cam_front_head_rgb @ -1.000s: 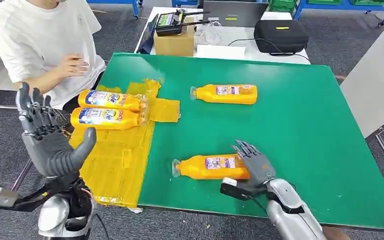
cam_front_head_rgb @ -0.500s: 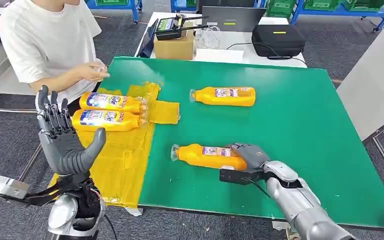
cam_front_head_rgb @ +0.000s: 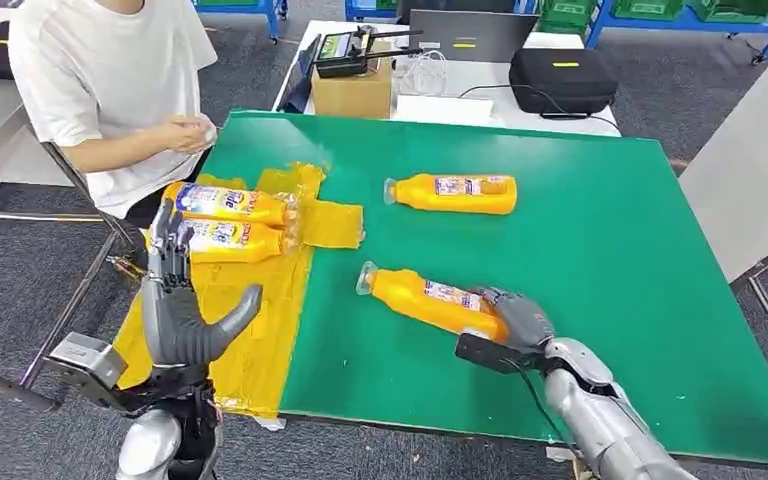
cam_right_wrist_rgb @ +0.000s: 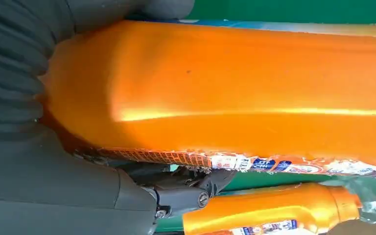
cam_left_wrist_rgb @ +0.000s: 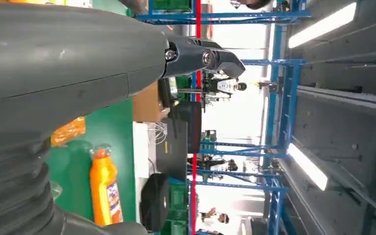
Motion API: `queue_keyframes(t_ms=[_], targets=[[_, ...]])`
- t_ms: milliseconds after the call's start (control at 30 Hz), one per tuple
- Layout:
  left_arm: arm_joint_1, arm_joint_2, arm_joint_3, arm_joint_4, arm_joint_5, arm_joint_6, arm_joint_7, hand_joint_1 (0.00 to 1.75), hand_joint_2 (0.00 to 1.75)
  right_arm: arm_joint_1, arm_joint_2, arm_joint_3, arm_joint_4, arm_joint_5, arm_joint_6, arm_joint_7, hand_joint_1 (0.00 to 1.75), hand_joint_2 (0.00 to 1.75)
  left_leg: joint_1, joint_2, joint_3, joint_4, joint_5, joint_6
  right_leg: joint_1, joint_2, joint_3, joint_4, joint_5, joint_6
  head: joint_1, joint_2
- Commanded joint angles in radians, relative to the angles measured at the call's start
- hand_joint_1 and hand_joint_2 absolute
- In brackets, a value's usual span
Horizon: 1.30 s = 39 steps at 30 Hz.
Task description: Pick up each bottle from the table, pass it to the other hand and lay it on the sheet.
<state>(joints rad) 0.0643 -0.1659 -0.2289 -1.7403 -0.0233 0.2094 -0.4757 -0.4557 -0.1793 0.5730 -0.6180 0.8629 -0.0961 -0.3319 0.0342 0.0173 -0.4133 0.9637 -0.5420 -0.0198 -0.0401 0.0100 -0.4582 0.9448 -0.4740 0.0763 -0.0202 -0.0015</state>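
The right hand [cam_front_head_rgb: 512, 318] grips the base of an orange bottle [cam_front_head_rgb: 430, 299], its neck slanting up over the green table [cam_front_head_rgb: 600, 250]. The left hand [cam_front_head_rgb: 182, 312] is raised palm-up, fingers spread and holding nothing, above the crinkled yellow sheet [cam_front_head_rgb: 250, 330], where two glossy labelled bottles [cam_front_head_rgb: 225, 222] lie side by side.
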Motion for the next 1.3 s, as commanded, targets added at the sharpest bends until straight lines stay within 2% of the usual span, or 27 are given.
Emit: queue_keyframes(t_ms=[33,67,133,200,233,333,433,533,733,867,967,1067,1233,1300], targets=[[-0.005,0.03,-0.027,0.078,-0.027,0.01,0.013,0.0,1.75,0.17,-0.011,-0.056,-0.012,-0.03,-0.013,-0.007,1.75,1.75,0.0,-0.007,-0.011,0.001,0.004,0.003,0.001,-0.006,-0.007,-0.001,0.004,-0.004,0.0,0.0],[0.014,0.019,-0.037,0.074,-0.023,-0.009,0.03,0.0,1.75,0.202,0.017,-0.116,-0.07,-0.061,-0.071,-0.027,1.75,1.75,0.0,-0.004,-0.005,0.002,0.001,0.002,0.001,-0.003,-0.002,0.001,0.002,-0.003,-0.001,0.0],[0.052,-0.003,-0.053,0.064,0.008,-0.032,0.031,0.0,1.75,0.284,0.078,-0.235,-0.239,-0.127,-0.126,-0.046,1.75,1.75,0.001,-0.009,-0.016,0.0,0.007,0.004,0.002,-0.008,-0.01,-0.004,0.007,-0.006,0.0,0.0],[0.067,-0.018,-0.06,0.057,0.054,-0.037,-0.003,0.0,1.75,0.336,0.139,-0.331,-0.371,-0.228,-0.122,-0.092,1.75,1.75,0.0,-0.005,-0.006,0.001,0.001,0.002,0.001,-0.004,-0.001,0.0,0.002,-0.003,0.0,0.0],[0.067,-0.024,-0.058,0.056,0.087,-0.028,-0.022,0.0,1.75,0.358,0.175,-0.383,-0.45,-0.295,-0.113,-0.131,1.75,1.75,0.001,-0.008,-0.011,-0.001,0.002,0.003,0.002,-0.008,0.004,-0.002,0.003,-0.006,0.0,0.0],[0.069,-0.044,-0.033,0.061,0.163,-0.004,-0.029,0.0,1.75,0.39,0.248,-0.471,-0.611,-0.438,-0.1,-0.175,1.75,1.75,0.0,-0.006,-0.009,0.0,0.0,0.002,0.001,-0.004,0.006,0.001,0.0,-0.005,0.0,0.0],[0.091,-0.049,-0.033,0.073,0.187,0.0,-0.031,0.0,1.75,0.399,0.3,-0.514,-0.716,-0.525,-0.123,-0.194,1.75,1.75,0.0,-0.003,-0.019,0.0,0.001,0.002,0.0,-0.002,-0.005,0.003,0.001,-0.005,-0.001,0.0],[0.103,-0.026,-0.073,0.095,0.174,-0.035,-0.031,0.0,1.75,0.384,0.343,-0.529,-0.755,-0.619,-0.112,-0.204,1.75,1.75,-0.001,-0.005,-0.023,0.0,0.001,0.002,-0.001,-0.004,-0.009,0.005,0.001,-0.004,-0.001,0.0],[0.066,-0.013,-0.133,0.179,0.15,-0.066,-0.02,0.0,1.75,0.318,0.383,-0.447,-0.708,-0.705,-0.07,-0.185,1.75,1.75,-0.001,-0.004,-0.025,-0.001,0.002,0.002,-0.001,-0.003,-0.011,0.003,0.001,-0.004,0.0,0.0],[0.043,0.024,-0.19,0.202,0.15,-0.167,0.0,0.0,1.75,0.271,0.373,-0.36,-0.656,-0.721,-0.05,-0.194,1.75,1.75,-0.001,-0.004,-0.025,-0.001,0.002,0.002,-0.001,-0.003,-0.012,0.004,0.001,-0.003,-0.001,0.0],[0.031,0.035,-0.223,0.227,0.119,-0.248,-0.029,0.0,1.75,0.24,0.346,-0.256,-0.61,-0.672,0.03,-0.217,1.75,1.75,-0.001,-0.003,-0.025,-0.002,0.002,0.003,0.0,-0.002,-0.012,0.002,0.002,-0.005,-0.001,0.0],[0.002,0.007,-0.19,0.246,0.141,-0.279,-0.018,0.0,1.75,0.227,0.334,-0.151,-0.566,-0.573,0.065,-0.257,1.75,1.75,-0.001,-0.002,-0.025,-0.002,0.002,0.003,-0.001,-0.002,-0.011,0.002,0.002,-0.004,0.0,0.0],[-0.008,0.005,-0.183,0.246,0.145,-0.284,-0.009,0.0,1.75,0.231,0.337,-0.145,-0.561,-0.566,0.059,-0.261,1.75,1.75,-0.001,-0.005,-0.025,-0.001,0.002,0.002,-0.001,-0.005,-0.011,0.003,0.001,-0.003,-0.001,0.0],[-0.017,-0.01,-0.16,0.248,0.16,-0.3,0.002,0.0,1.75,0.222,0.317,-0.088,-0.558,-0.504,0.076,-0.289,1.75,1.75,-0.001,-0.006,-0.026,-0.001,0.002,0.003,0.0,-0.007,-0.011,0.002,0.002,-0.004,-0.001,0.0]])
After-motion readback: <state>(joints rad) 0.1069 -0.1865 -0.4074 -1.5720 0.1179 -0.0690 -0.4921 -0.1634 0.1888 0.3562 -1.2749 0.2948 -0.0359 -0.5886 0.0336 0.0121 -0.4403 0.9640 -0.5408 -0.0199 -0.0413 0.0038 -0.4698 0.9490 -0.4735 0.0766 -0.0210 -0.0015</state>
